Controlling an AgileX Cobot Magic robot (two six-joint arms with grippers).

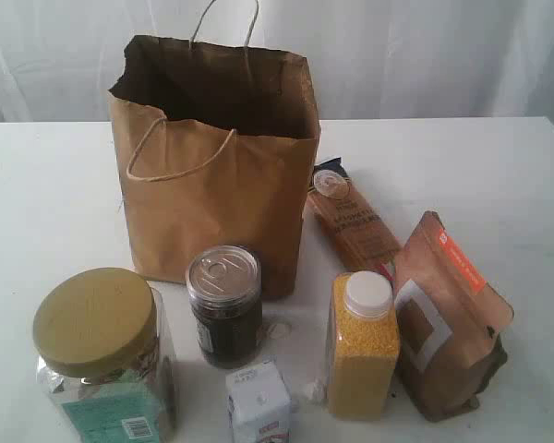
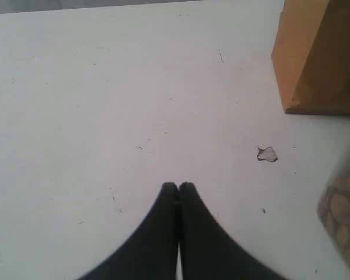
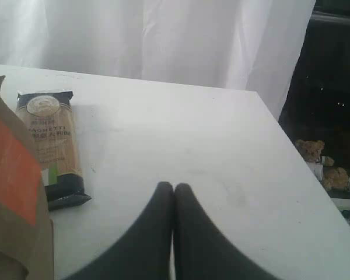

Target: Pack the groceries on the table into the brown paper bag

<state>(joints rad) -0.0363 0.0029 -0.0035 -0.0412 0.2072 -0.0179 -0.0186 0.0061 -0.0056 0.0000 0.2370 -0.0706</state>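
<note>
The bag (image 1: 212, 185) stands upright and open toward the back of the table (image 1: 55, 203), about midway between its left and right edges. The groceries crowd the table's near edge in front of it. The clear jar (image 1: 102, 360) sits toward the left corner, and the dark jar (image 1: 225, 309) stands just in front of the bag. The carton (image 1: 258, 403) is right at the edge, the bottle (image 1: 361, 351) stands next to it, and the pouch (image 1: 448, 318) is just beside the bottle. The spaghetti (image 1: 354, 226) lies flat by the bag's right side, behind the pouch.

The left gripper (image 2: 178, 186) is clenched on nothing, its two black fingers pressed tip to tip and angled down over bare tabletop. A corner of the bag's base lies ahead of it, with the clear jar blurred close by and a white scrap (image 2: 267, 154) between them. The right gripper (image 3: 173, 186) is also squeezed closed and empty. It is held well above bare table and points toward the far edge and the curtain (image 3: 163, 35), with the spaghetti and pouch alongside. Neither tip touches the surface.
</note>
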